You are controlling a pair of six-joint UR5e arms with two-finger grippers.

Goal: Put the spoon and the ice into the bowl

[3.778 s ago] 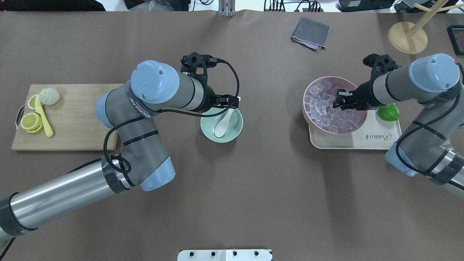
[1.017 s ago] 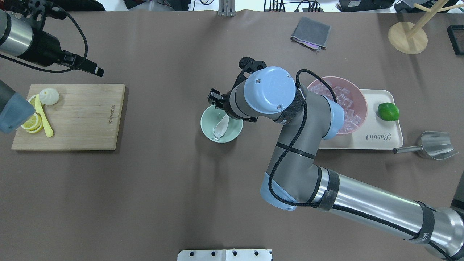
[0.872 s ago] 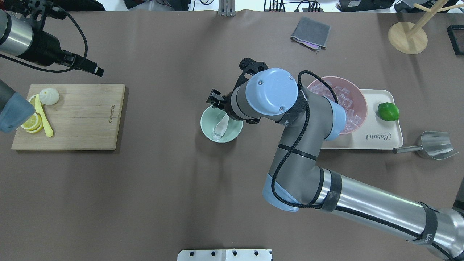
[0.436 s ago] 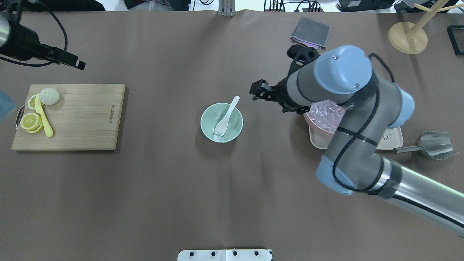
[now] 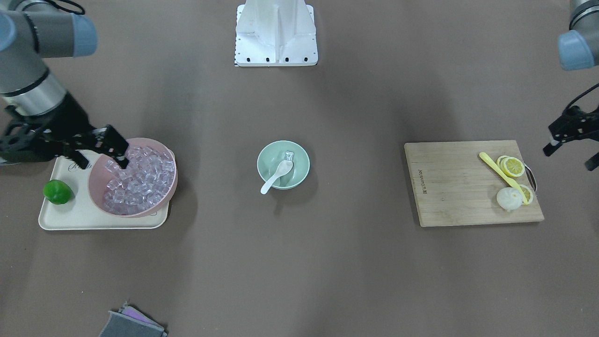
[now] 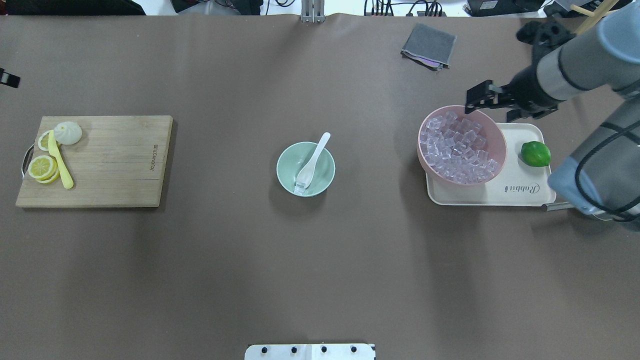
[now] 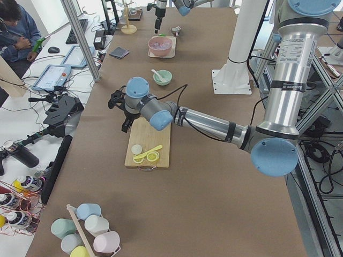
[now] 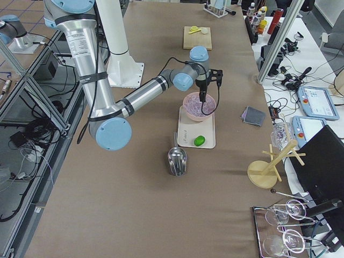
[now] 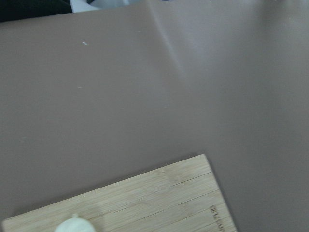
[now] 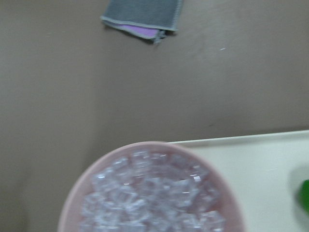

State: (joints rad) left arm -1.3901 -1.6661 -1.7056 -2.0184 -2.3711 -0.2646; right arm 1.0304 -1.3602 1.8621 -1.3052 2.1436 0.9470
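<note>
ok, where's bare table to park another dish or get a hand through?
Free: the wide stretch between the cutting board and the green bowl, the gap between that bowl and the tray, and the broad strip nearest the robot base. Crowded: the tray, mostly taken by the pink bowl and lime, with the right tool hanging over it.

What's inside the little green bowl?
Inside the green bowl lies the white spoon, its scoop down in the bowl and its handle sticking out over the rim. One clear ice cube sits by the scoop's end. The bowl's bottom under the scoop is covered.
</note>
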